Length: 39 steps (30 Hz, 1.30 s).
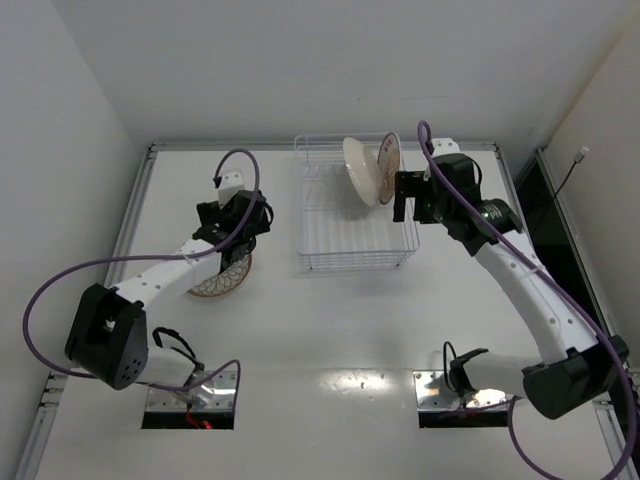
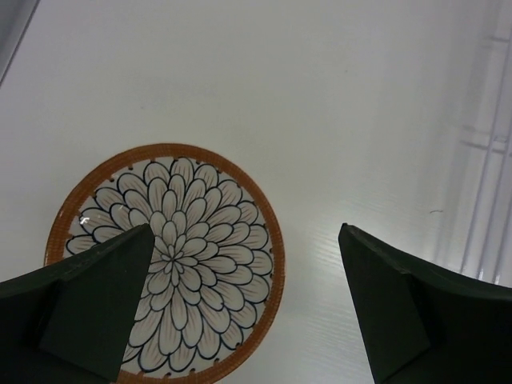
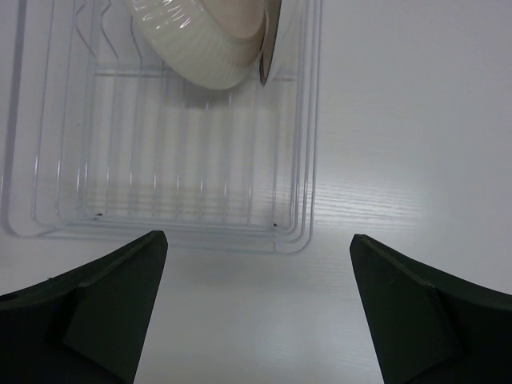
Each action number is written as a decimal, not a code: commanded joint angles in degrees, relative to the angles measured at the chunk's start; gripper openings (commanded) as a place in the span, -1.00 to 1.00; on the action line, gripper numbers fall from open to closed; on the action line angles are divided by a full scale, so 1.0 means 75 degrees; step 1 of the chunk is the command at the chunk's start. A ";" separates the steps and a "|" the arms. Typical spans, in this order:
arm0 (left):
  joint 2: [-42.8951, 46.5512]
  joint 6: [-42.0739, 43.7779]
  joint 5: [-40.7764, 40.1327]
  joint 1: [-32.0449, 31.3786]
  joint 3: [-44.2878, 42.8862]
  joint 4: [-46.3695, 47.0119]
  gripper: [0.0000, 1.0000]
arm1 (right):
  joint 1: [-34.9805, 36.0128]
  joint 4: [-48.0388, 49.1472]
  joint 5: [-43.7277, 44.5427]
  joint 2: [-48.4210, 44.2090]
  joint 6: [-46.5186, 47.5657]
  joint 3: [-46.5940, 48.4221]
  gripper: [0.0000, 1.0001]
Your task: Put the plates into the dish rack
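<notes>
Built of white tubular links and bulky black joint housings, left arm (image 1: 150,282) and right arm (image 1: 530,290) alike. Trailed by thin purple cable (image 1: 240,152) in loose loops. Tipped with dark, matte, wedge-shaped fingers (image 2: 88,304) on left tool (image 2: 248,308) and right tool (image 3: 256,312).

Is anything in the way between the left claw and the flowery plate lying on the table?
No, nothing visible. The left gripper hangs open right above the flowery plate, with nothing between them. The dish rack to its right has free slots; two plates stand at its far end.
</notes>
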State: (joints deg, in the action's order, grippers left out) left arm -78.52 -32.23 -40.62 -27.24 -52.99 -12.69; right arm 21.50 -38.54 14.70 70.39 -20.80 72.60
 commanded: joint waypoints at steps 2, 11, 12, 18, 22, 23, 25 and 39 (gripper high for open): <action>-0.0300 0.0371 -0.0175 -0.0035 -0.0270 -0.0816 1.00 | -0.0019 0.0440 -0.0657 0.0142 -0.0063 0.0023 0.93; -0.1096 0.0781 0.1044 0.0258 -0.0130 -0.0652 1.00 | -0.0007 0.0581 -0.1034 -0.0245 -0.0133 -0.0585 0.93; -0.1248 0.0781 0.1184 0.0258 -0.0130 -0.0652 1.00 | -0.0007 0.0581 -0.1034 -0.0314 -0.0133 -0.0656 0.93; -0.1858 0.0852 0.1514 0.0258 -0.0294 -0.0979 0.91 | -0.0007 0.0499 -0.1034 -0.0315 -0.0063 -0.0656 0.93; -0.2548 0.0852 0.1596 0.0258 -0.0574 -0.1354 0.82 | -0.0007 0.0499 -0.1034 -0.0315 -0.0063 -0.0575 0.93; -0.2550 0.0852 0.1596 0.0258 -0.0645 -0.1460 0.77 | -0.0007 0.0499 -0.1034 -0.0315 -0.0063 -0.0574 0.93; -0.2702 0.0781 0.1526 0.0258 -0.0645 -0.1553 0.62 | -0.0007 0.0428 -0.1034 -0.0315 -0.0063 -0.0493 0.93; -0.3652 0.0629 0.1455 0.0258 -0.1102 -0.2234 -1.00 | -0.0007 0.0147 -0.0823 -0.0456 0.0078 -0.0340 0.93</action>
State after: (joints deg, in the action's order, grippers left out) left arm -103.68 -24.05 -36.84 -26.00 -60.97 -29.21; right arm 21.52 -37.93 7.53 68.42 -20.75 67.75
